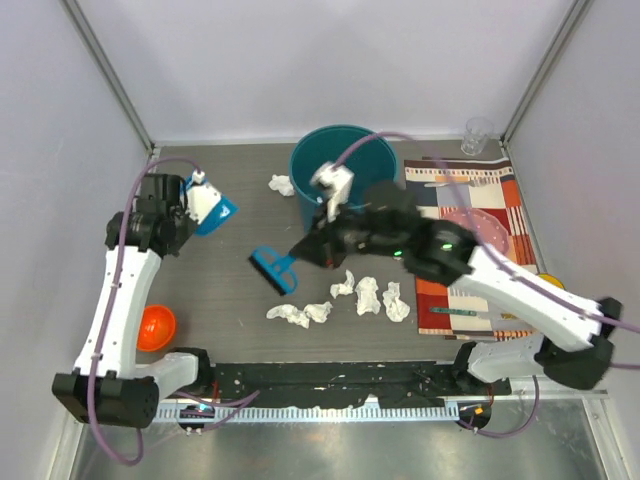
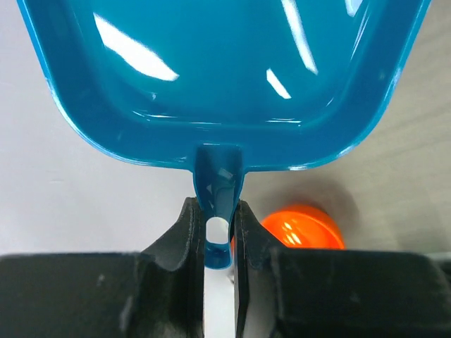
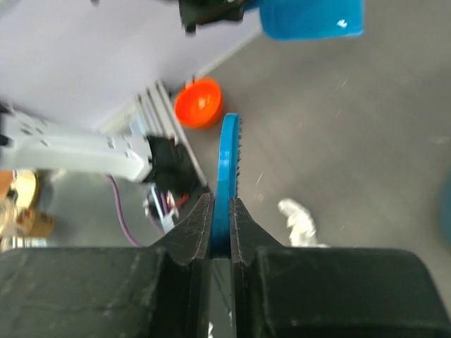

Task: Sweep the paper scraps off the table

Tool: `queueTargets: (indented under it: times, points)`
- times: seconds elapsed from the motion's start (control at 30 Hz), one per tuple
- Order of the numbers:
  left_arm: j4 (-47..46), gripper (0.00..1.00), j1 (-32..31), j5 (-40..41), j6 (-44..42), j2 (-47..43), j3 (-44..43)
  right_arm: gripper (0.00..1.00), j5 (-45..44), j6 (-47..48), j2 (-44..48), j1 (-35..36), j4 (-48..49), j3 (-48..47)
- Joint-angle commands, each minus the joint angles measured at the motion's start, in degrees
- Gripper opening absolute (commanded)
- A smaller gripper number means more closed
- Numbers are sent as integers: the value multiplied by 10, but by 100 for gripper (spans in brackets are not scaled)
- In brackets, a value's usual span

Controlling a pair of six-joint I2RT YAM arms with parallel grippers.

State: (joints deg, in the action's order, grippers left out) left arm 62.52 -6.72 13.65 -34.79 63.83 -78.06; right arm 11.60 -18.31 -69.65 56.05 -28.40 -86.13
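Paper scraps (image 1: 368,296) cluster midway across the counter (image 1: 225,300). Right end effector (image 3: 222,208) pinches the brush (image 3: 229,151), left end effector (image 2: 217,211) the dustpan (image 2: 225,77) handle. Sweeping looks barely begun; next, the dustpan should drop beside them.

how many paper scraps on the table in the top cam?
6. One paper scrap lies left of the bin. Five form a loose row nearer the front: two touching, then three toward the placemat. The right arm may hide more.

Robot test lab, white walls (image 1: 320,60) up top, metal posts (image 1: 110,77) in upper corners, left arm (image 1: 120,290) and right arm (image 1: 520,295) bolted low on the table (image 1: 220,290)
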Motion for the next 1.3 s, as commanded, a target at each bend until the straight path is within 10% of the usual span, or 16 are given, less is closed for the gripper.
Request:
queueTargets:
  times: [0.0,0.27,0.6,0.8,1.27]
  points:
    - [23,0,60,-80,-16,3,104,1,-6,-43,-79,64,63,66]
    - [6,0,65,-90,-34,55,195,1,-50,-157,-194,70,267,196]
    - [2,0,62,-135,-119,51,287,1,-170,-152,-189,63,202,238]
    - [-3,0,-6,-142,-101,67,301,1,-76,-155,-133,63,211,224]
    - [-6,0,-167,-163,-136,70,339,1,-369,-194,14,63,-140,241]
